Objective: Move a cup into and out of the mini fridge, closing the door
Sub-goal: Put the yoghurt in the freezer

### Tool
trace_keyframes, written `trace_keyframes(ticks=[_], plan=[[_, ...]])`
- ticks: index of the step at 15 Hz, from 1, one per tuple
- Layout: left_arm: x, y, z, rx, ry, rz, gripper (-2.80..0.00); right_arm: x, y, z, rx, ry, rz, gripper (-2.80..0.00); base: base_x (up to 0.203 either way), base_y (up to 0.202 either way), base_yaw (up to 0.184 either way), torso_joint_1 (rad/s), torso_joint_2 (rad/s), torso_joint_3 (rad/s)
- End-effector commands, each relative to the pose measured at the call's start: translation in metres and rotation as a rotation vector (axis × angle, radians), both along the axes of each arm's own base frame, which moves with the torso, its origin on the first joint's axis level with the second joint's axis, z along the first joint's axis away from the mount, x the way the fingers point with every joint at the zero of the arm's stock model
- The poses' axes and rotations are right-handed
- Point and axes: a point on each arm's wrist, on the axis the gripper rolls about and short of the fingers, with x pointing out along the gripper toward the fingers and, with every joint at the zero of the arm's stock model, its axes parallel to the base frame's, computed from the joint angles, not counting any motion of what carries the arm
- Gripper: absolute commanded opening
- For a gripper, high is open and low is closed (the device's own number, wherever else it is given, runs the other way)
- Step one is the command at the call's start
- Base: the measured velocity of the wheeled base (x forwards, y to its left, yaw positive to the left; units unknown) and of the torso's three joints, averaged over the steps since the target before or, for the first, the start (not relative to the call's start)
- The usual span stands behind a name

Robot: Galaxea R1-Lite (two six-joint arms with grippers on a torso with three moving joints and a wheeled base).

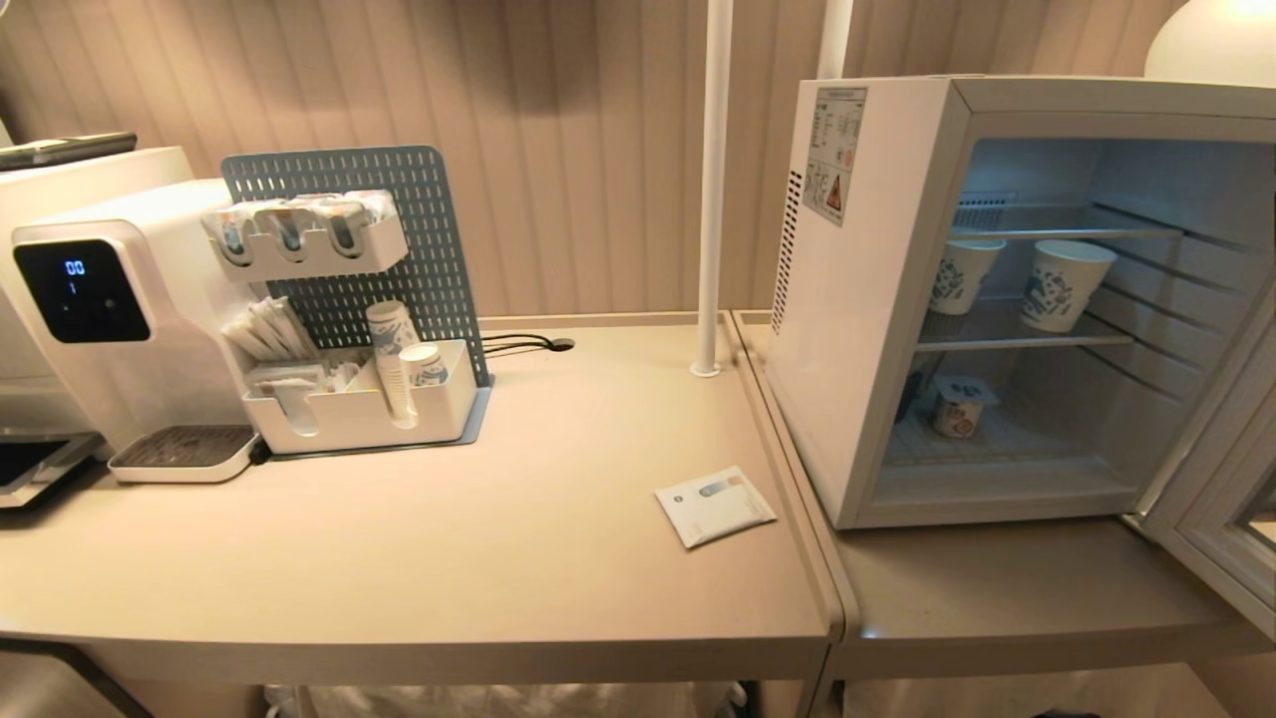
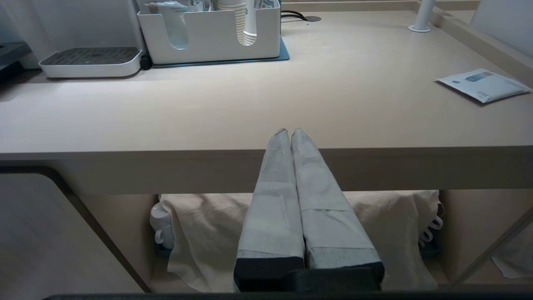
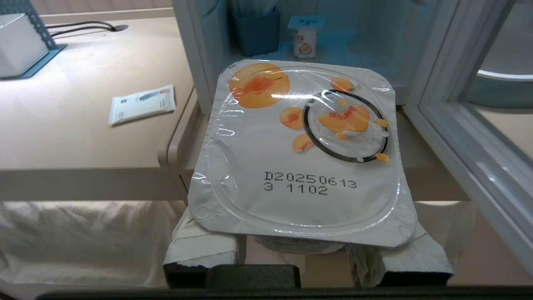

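Note:
The mini fridge [image 1: 857, 329] stands on the right-hand counter with its door [image 1: 1216, 509] swung open to the right. Two paper cups [image 1: 962, 274] sit on its middle wire shelf and a small yogurt cup [image 1: 959, 407] on its floor. In the right wrist view my right gripper [image 3: 300, 187] is shut on a yogurt cup with a peach-printed foil lid [image 3: 300, 154]. It is held in front of the open fridge [image 3: 191, 50], and the lid hides the fingertips. My left gripper [image 2: 290, 132] is shut and empty, low at the table's front edge. Neither arm shows in the head view.
On the left table stand a white water dispenser [image 1: 100, 319], a pegboard organiser with stacked cups [image 1: 359, 399], a flat sachet [image 1: 714, 506] near the seam and a white pole [image 1: 711, 199]. A cloth [image 2: 200, 233] hangs under the table.

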Motion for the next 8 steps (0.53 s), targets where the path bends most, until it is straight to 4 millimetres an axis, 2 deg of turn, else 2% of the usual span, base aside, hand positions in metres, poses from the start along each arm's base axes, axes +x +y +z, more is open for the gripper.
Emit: trace_keyframes(ticks=[1, 4, 6, 8], plan=[[0.0, 0.0, 0.0, 0.0, 0.001, -0.002, -2.8, 0.038, 0.0, 0.029, 0.015, 0.191, -0.003, -2.8, 0.0, 0.0, 0.0, 0.0, 0.0, 0.0], [0.0, 0.0, 0.0, 0.0, 0.001, 0.0, -2.8, 0.108, 0.0, 0.04, 0.036, 0.363, -0.013, -2.8, 0.0, 0.0, 0.0, 0.0, 0.0, 0.0], [0.0, 0.0, 0.0, 0.0, 0.001, -0.002, -2.8, 0.157, 0.0, 0.032, 0.044, 0.4, -0.032, -2.8, 0.0, 0.0, 0.0, 0.0, 0.0, 0.0], [0.0, 0.0, 0.0, 0.0, 0.001, -0.002, -2.8, 0.195, -0.001, 0.016, 0.062, 0.397, -0.055, -2.8, 0.0, 0.0, 0.0, 0.0, 0.0, 0.0]])
